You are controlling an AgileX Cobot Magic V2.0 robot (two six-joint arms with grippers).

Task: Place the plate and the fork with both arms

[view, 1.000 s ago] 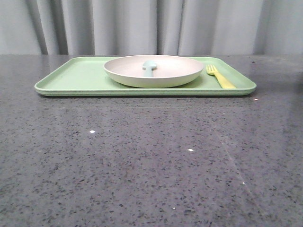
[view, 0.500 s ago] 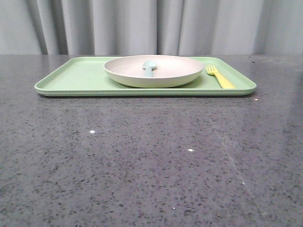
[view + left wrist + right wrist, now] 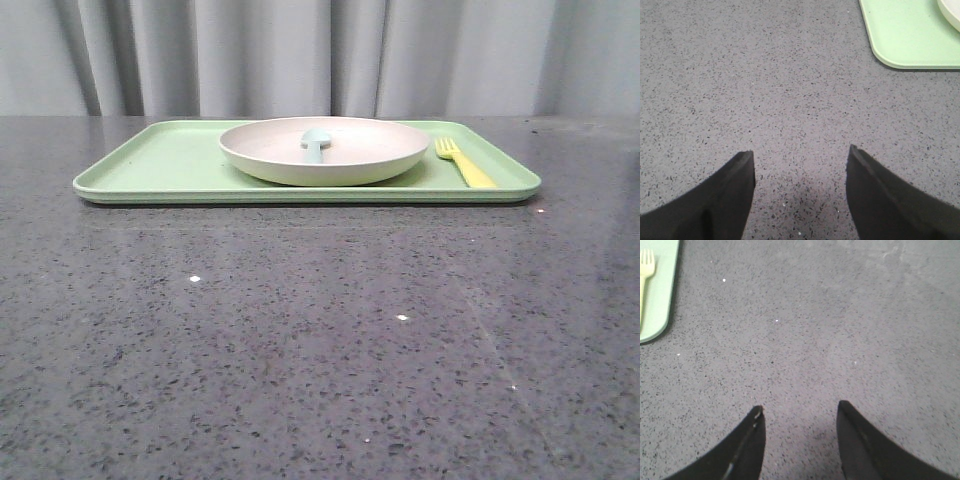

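On the green tray (image 3: pixel 160 165) near the desk's (image 3: pixel 320 340) far edge, the plate (image 3: pixel 324 150) sits centrally and the fork (image 3: pixel 464 164), handle pointing toward the near edge, lies toward the right edge, nearer the right gripper (image 3: pixel 799 415), while both it and the left gripper (image 3: pixel 800 157) hover with fingers spread, empty.

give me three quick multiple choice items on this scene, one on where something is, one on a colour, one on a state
1. Where does the spoon lie?
A. in the plate
B. on the bare table
C. under the tray

2. What colour is the fork?
A. red
B. yellow
C. black

3. How is the left gripper?
A. shut on the fork
B. shut on the plate
C. open, holding nothing

Answers:
1 A, the spoon rests inside the plate on the tray.
2 B, it is yellow against the green tray.
3 C, its fingers stand apart over bare table.
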